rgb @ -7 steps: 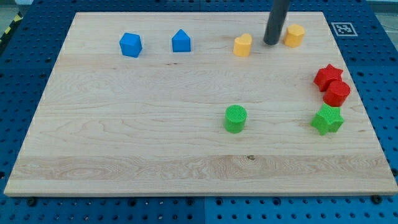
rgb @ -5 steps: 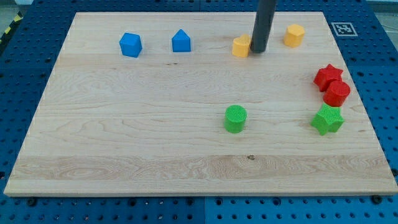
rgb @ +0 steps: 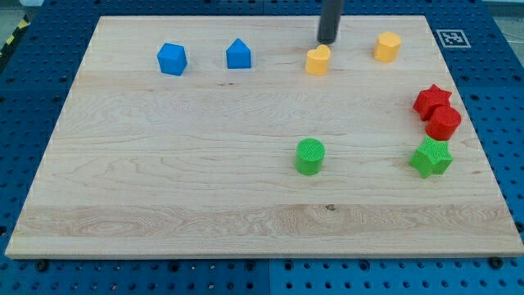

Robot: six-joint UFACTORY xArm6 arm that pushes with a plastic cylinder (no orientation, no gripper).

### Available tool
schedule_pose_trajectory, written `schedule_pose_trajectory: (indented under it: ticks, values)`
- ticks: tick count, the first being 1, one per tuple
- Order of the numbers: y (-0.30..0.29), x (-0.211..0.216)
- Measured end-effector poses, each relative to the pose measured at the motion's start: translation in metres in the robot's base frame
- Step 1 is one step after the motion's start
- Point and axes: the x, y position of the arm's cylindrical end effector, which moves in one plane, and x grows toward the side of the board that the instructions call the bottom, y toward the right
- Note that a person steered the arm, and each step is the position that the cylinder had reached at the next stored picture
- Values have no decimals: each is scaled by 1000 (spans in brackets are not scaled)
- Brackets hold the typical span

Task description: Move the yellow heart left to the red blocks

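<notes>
The yellow heart [rgb: 318, 60] lies near the top of the board, right of middle. My tip [rgb: 327, 40] stands just above it, toward the view's top and slightly right, close to it; I cannot tell whether they touch. The red star [rgb: 431, 101] and the red cylinder [rgb: 444, 123] sit together near the board's right edge, far right of and below the heart. A yellow hexagon block [rgb: 387, 47] lies to the heart's right.
A blue cube [rgb: 172, 59] and a blue house-shaped block [rgb: 238, 54] lie at the top left. A green cylinder [rgb: 309, 156] sits mid-board. A green star [rgb: 431, 157] lies just below the red cylinder. A marker tag [rgb: 450, 37] sits off the top right corner.
My tip moved left from beside the yellow hexagon, passed the heart's right side, and now stands above the heart. The blocks stay where they were.
</notes>
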Motion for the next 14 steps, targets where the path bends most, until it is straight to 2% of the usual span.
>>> schedule_pose_trajectory:
  ticks: [2,3,4,6,8,9,10,11,12,14]
  values:
    - [-6,90]
    - [-4,110]
    - [0,104]
    - [60,115]
    - [24,104]
    - [25,112]
    - [53,143]
    - [80,158]
    - [82,160]
    - [5,160]
